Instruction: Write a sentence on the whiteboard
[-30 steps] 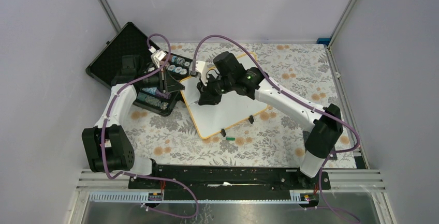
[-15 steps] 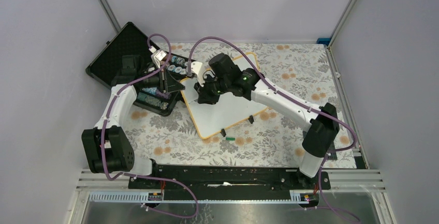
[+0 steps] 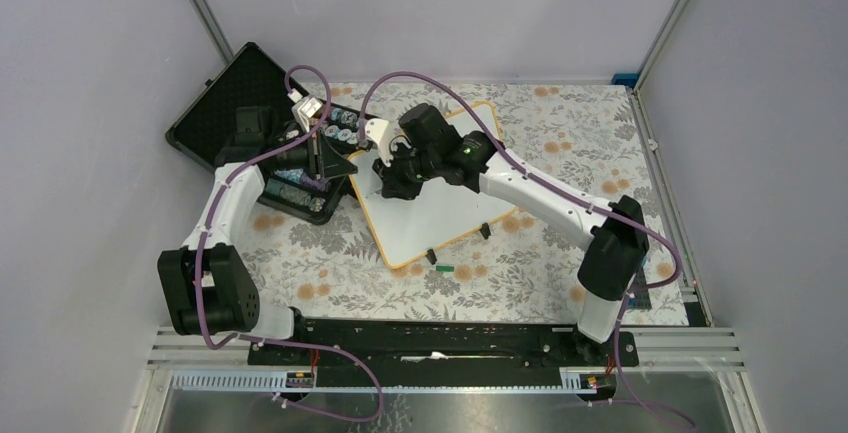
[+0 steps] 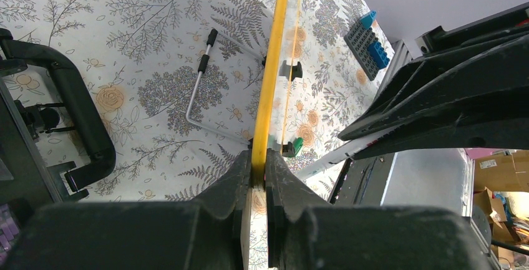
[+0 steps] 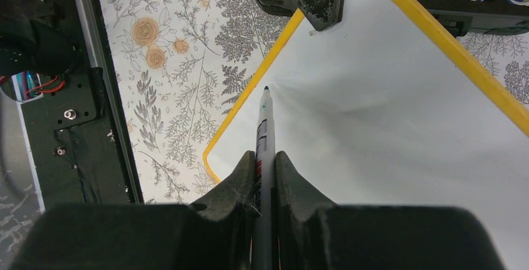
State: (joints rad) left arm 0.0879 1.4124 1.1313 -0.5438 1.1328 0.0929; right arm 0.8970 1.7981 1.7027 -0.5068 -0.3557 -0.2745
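Observation:
The whiteboard (image 3: 440, 218), white with an orange-yellow rim, lies tilted on the floral cloth; its face (image 5: 387, 114) is blank and no green writing shows. My left gripper (image 3: 335, 166) is shut on the board's left rim (image 4: 269, 95), seen edge-on in the left wrist view with a black clip foot (image 4: 291, 69) beside it. My right gripper (image 3: 390, 185) is shut on a grey marker (image 5: 264, 139) whose dark tip points at the board's upper left area, close to or touching the surface.
The open black foam-lined case (image 3: 240, 113) with poker chips (image 3: 345, 128) lies at the back left. A small green cap (image 3: 445, 267) lies in front of the board, also visible in the left wrist view (image 4: 297, 144). A wire stand (image 4: 206, 89) lies under the board.
My right arm has moved only slightly left and down, still holding the marker. The left arm and board have not moved.

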